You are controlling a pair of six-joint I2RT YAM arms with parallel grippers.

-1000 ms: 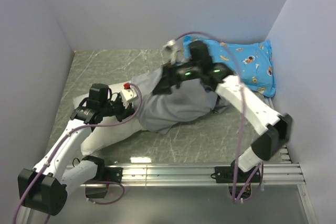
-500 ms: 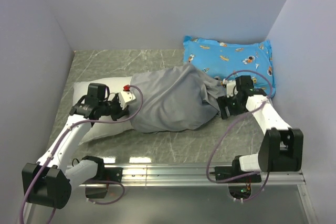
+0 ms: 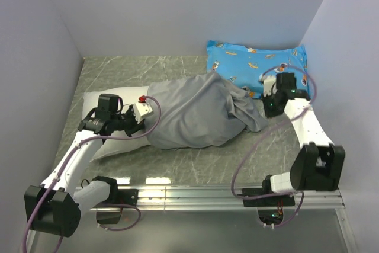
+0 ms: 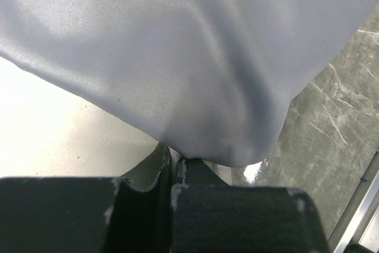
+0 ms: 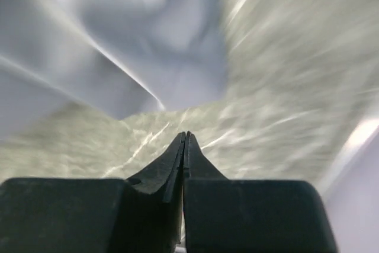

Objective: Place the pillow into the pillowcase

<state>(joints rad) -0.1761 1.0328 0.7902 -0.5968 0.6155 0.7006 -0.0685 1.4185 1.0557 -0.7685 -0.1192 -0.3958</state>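
Firmly pinching grey pillowcase [image 4: 195,57] edge with left tool [image 4: 179,161]; hovering with right tool [image 5: 185,137] pressed together, empty, over worktop [image 5: 284,87].

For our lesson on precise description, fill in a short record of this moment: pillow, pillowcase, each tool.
pillow: white, on the table, left end bare
pillowcase: grey, wrinkled, covering the rest of the pillow
left tool: shut on the pillowcase's edge
right tool: shut, empty, beside the pillowcase's right end
background: blue printed pillow, back right corner
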